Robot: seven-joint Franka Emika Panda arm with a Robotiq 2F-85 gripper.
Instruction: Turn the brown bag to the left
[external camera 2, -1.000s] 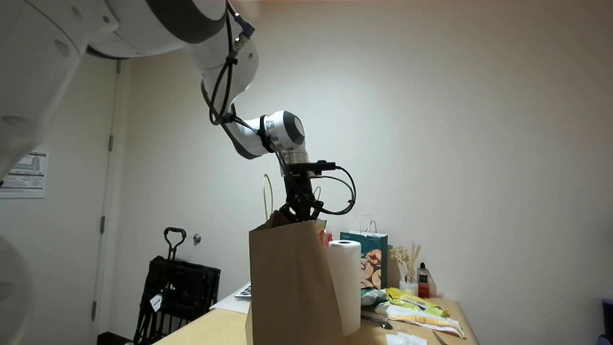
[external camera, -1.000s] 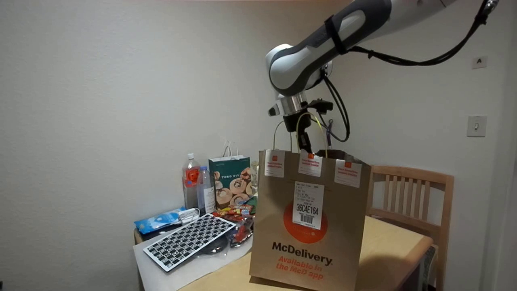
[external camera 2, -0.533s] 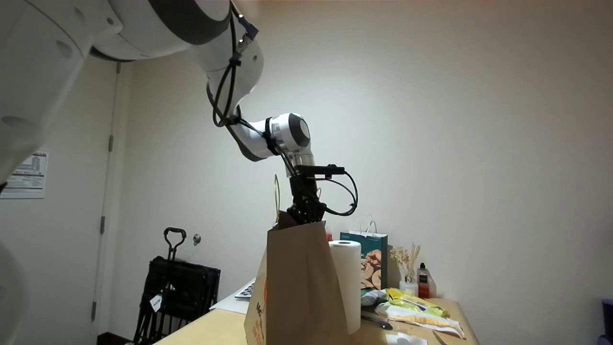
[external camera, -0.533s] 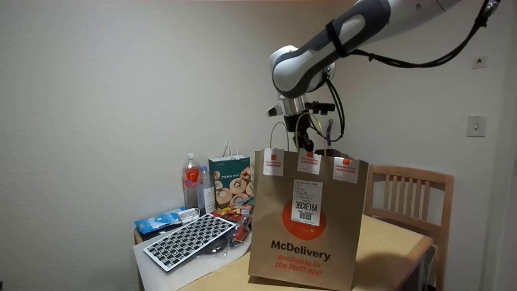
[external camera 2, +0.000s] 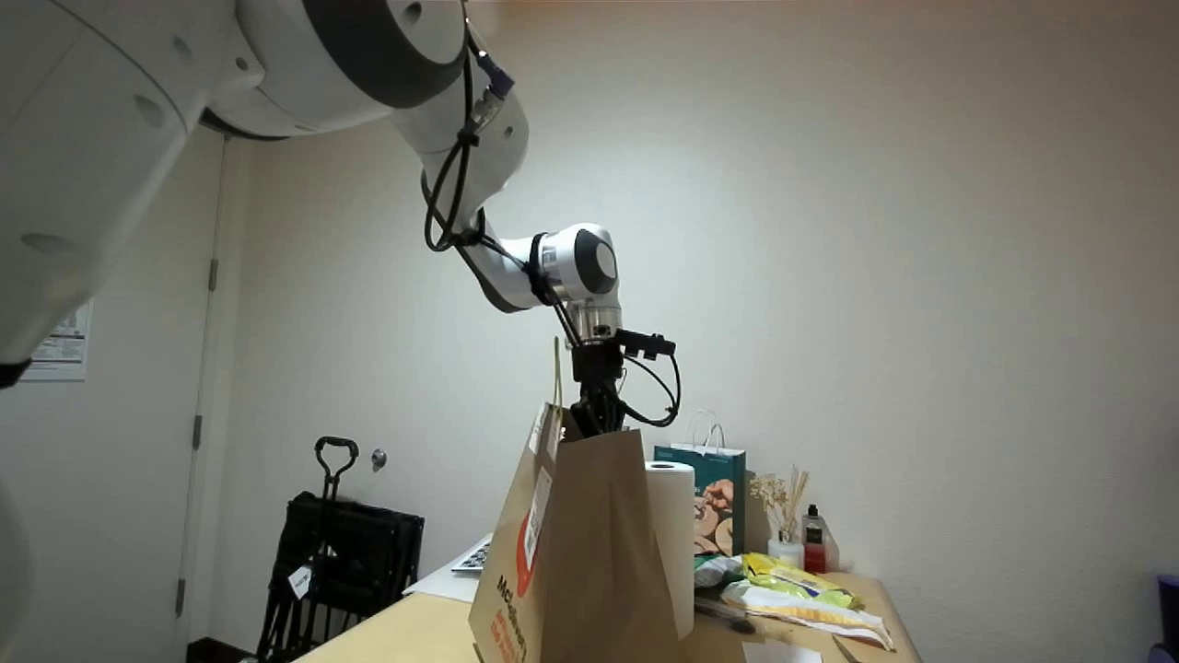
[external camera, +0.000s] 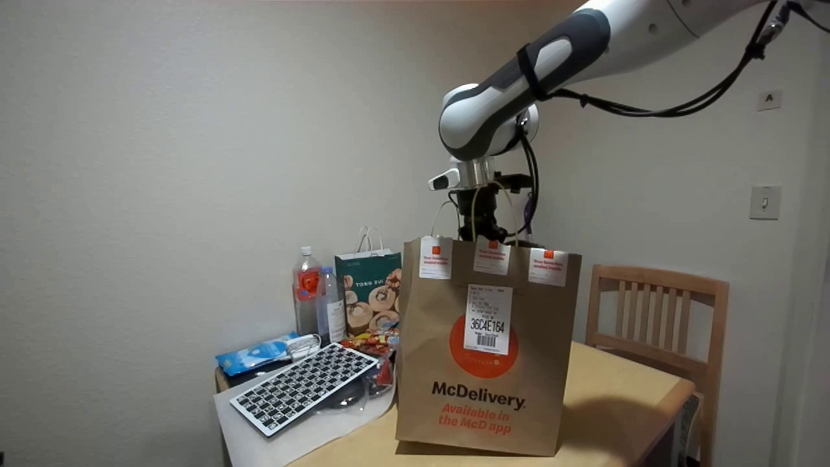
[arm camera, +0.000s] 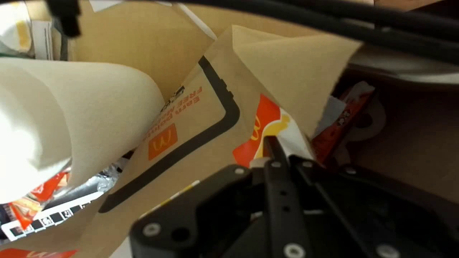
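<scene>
The brown bag (external camera: 486,370) stands upright on the table with its printed McDelivery face and white stickers showing in an exterior view. In an exterior view (external camera 2: 599,543) its plain side shows, with the printed face slanting away at left. Its pale loop handles (external camera: 474,214) stand up around my gripper (external camera: 483,227). The gripper (external camera 2: 599,419) points down into the bag's open top, and its fingertips are hidden in both exterior views. In the wrist view the gripper (arm camera: 283,150) has its fingers close together on the bag's rim (arm camera: 215,150), at a red and white sticker.
A paper towel roll (external camera 2: 670,543) stands close beside the bag. A green bag (external camera: 369,285), bottles (external camera: 307,285), snack packets and a keyboard (external camera: 305,389) lie beyond. A wooden chair (external camera: 655,318) stands past the table (external camera: 616,376).
The bag has turned with my gripper; its printed face has come into sight in an exterior view where only the plain side showed. The wrist has rotated and the arm has shifted slightly.
</scene>
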